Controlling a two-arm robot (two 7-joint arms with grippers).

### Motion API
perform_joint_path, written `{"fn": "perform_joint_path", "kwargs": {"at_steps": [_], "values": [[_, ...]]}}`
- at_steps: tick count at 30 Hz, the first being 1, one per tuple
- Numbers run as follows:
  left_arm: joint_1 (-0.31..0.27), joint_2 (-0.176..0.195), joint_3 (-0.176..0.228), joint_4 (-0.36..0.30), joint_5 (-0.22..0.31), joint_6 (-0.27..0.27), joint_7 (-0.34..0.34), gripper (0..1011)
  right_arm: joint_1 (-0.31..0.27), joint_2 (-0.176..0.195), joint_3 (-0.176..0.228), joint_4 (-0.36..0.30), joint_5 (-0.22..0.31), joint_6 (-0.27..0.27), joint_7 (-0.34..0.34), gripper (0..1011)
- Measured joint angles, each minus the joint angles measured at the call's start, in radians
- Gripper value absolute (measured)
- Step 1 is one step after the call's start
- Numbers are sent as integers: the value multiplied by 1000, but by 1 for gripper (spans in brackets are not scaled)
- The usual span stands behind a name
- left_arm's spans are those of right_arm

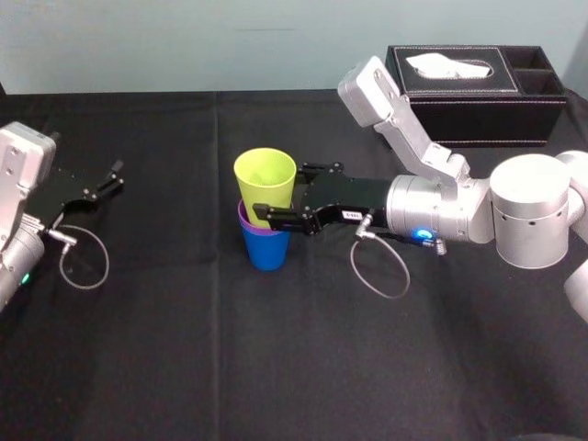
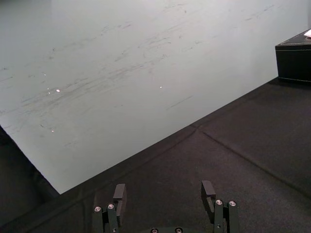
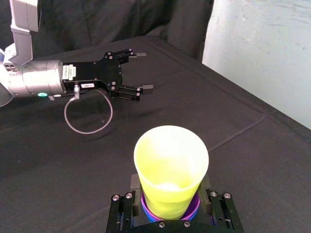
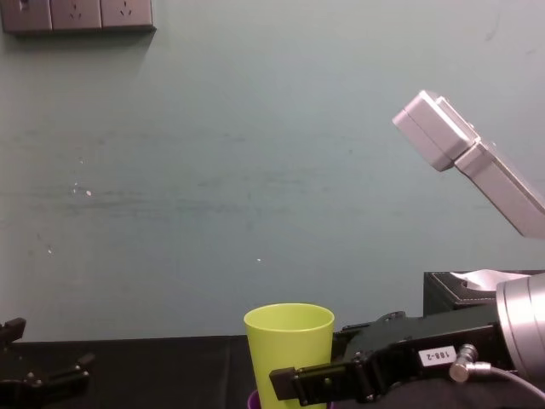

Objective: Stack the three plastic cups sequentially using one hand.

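Note:
The three plastic cups stand nested at the table's middle: the blue cup (image 1: 266, 253) is at the bottom, the purple cup (image 1: 250, 227) shows only its rim, and the lime yellow-green cup (image 1: 265, 179) sticks up high out of them. My right gripper (image 1: 280, 191), the hand with the white label, reaches in from the right and is shut on the lime cup's lower body, one finger on each side. The right wrist view looks down into the lime cup (image 3: 171, 160), with the right gripper (image 3: 171, 187) around it. My left gripper (image 1: 118, 176) rests open at the far left.
A black stitched tissue box (image 1: 478, 92) stands at the back right, behind the right arm. Black cloth covers the table, and a pale wall runs along its far edge. Bare cloth lies between the cup stack and the left gripper (image 2: 163, 191).

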Motion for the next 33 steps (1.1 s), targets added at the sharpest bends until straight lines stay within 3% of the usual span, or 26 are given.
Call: {"fn": "perform_joint_path", "kwargs": {"at_steps": [10,22,29,33], "values": [[0,0,0,0,0,0,0,1010,0,1,1,-2,0,1,0,710],[0,0,0,0,0,0,0,1010,1,1,1,-3,-1,2,0,1002],[0,0,0,0,0,0,0,1010,1,1,1,-3,-1,2,0,1003],[0,0,0,0,0,0,0,1010,-28,3,30,-20,12,-29,-19,1003]]}}
